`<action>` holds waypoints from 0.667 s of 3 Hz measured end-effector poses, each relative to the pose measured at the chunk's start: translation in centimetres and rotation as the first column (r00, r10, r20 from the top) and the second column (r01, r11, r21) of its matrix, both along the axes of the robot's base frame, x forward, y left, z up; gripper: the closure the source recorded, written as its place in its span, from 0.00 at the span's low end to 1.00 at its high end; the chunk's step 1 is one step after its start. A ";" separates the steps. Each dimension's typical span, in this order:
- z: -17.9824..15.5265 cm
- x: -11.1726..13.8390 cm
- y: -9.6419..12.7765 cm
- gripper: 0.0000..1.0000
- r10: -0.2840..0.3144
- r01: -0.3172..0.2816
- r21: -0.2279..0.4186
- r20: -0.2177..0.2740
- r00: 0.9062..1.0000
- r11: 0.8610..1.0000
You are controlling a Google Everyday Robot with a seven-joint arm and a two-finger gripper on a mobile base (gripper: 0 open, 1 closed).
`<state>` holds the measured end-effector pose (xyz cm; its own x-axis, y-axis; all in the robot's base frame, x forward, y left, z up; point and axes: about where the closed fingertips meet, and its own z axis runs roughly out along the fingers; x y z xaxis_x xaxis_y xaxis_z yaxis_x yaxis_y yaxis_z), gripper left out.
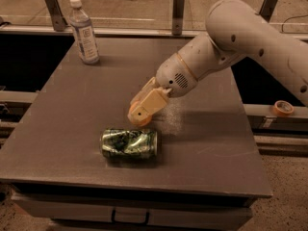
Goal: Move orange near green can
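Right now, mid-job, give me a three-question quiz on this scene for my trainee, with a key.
1. True or false: the green can stands upright on the table.
2. The gripper, just beyond the can near the table's middle, is letting go of what? A) the orange B) a spoon C) a cup
3. Short answer: which is farther from the can, the clear bottle or the gripper?

Key: 1 false, it lies on its side; 2 A; 3 the bottle.
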<state>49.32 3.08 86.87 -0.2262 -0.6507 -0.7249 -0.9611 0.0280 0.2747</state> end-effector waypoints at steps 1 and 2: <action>-0.5 -0.5 0.4 0.12 0.003 -0.004 -0.015 -0.035 0.999 1.000; -0.8 -0.6 0.5 0.00 0.000 -0.002 -0.035 -0.056 0.998 0.999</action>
